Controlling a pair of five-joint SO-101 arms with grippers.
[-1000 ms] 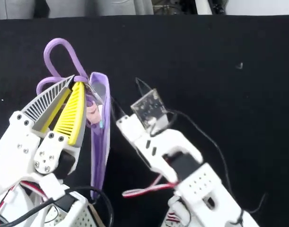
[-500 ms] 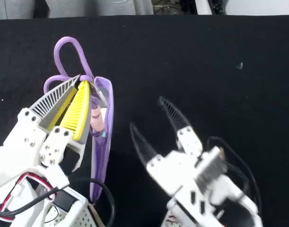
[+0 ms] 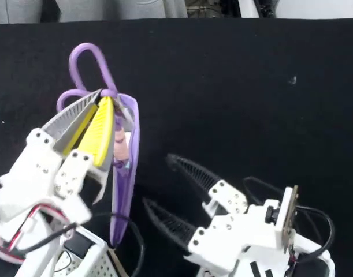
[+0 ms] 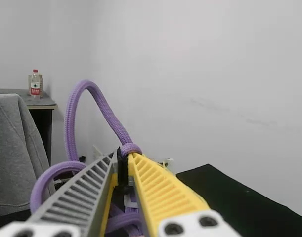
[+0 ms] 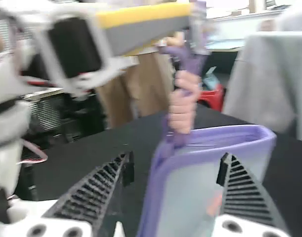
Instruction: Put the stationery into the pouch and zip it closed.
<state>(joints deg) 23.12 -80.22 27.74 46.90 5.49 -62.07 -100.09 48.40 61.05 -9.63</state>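
A purple pouch (image 3: 125, 184) with a clear side hangs edge-up over the black table. My left gripper (image 3: 102, 99), with yellow and grey fingers, is shut on the knot of the pouch's purple cord (image 4: 125, 149). The cord's loop (image 3: 86, 57) sticks out past the fingertips. A small pink charm (image 3: 121, 144) dangles by the pouch's upper end. My right gripper (image 3: 158, 179), with black fingers, stands open just right of the pouch. In the right wrist view the pouch (image 5: 210, 173) lies between its spread fingers (image 5: 96, 192), and something orange shows through the clear side.
The black table (image 3: 251, 86) stretches open to the right and far side. Cables (image 3: 124, 231) loop near both arm bases at the near edge. Grey fabric (image 3: 107, 8) hangs beyond the far edge.
My right arm has swung round and drawn back toward the near edge; its open fingers now point left at the pouch. The left gripper shifted slightly right, still holding the cord.
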